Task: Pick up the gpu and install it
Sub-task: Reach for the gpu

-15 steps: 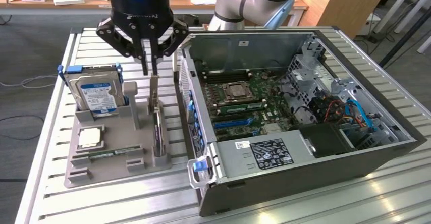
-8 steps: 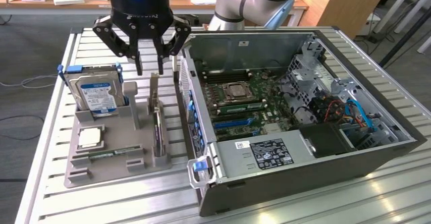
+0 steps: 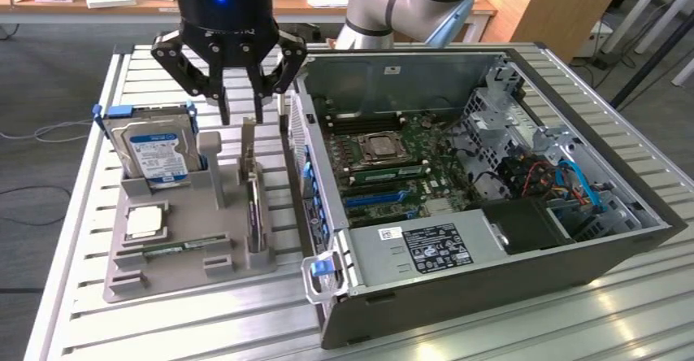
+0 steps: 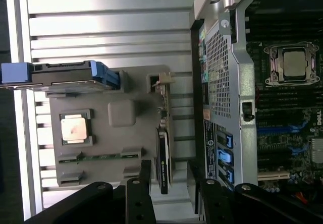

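The black multi-fingered tool (image 3: 243, 115) is released, its fingers (image 4: 145, 183) part open w/ nothing in them, and it hangs directly over the gpu (image 3: 253, 215), a thin dark circuit card w/ a silver metal end bracket. The gpu stands on edge in a slot of the grey plastic parts holder (image 3: 162, 276), straight below the tool. In the wrist view it runs between two fingers w/ a gap showing on each side, so no contact (whether the tips have reached the level of the card's top edge, can't tell). Just beside the tool on one side is the open dark PC case (image 3: 488, 215) w/ its green motherboard (image 3: 401, 166) exposed. On the tool's other side, also in the holder, a silver hard drive in a blue frame (image 3: 158, 154) stands upright. Farther out from the tool a square silver CPU chip (image 3: 145, 223) lies flat, and a slim green memory stick (image 3: 179, 247) sits in its slot next to it. Holder & case rest on the slatted aluminium tabletop (image 3: 97, 328).
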Available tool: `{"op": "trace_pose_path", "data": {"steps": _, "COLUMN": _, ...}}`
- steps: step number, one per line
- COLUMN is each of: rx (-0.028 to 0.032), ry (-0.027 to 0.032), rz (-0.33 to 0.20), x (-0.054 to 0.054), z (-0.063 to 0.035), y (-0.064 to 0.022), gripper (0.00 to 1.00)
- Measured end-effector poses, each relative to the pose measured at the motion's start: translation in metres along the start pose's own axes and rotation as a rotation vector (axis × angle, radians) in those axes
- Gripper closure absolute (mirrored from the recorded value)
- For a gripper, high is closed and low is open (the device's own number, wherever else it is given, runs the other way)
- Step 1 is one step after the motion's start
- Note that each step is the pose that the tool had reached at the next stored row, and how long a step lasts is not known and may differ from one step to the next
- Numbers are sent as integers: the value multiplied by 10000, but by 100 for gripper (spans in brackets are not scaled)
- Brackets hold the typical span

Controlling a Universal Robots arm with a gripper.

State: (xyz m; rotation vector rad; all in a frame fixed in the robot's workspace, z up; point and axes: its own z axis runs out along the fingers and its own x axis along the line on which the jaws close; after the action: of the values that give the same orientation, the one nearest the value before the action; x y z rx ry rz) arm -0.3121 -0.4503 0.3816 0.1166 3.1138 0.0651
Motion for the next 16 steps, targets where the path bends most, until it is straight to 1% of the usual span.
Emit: {"op": "trace_pose_path", "data": {"steps": 16, "rx": 2, "ry": 4, "rz": 0, "x": 4, "z": 188, "y": -8, "gripper": 58}}
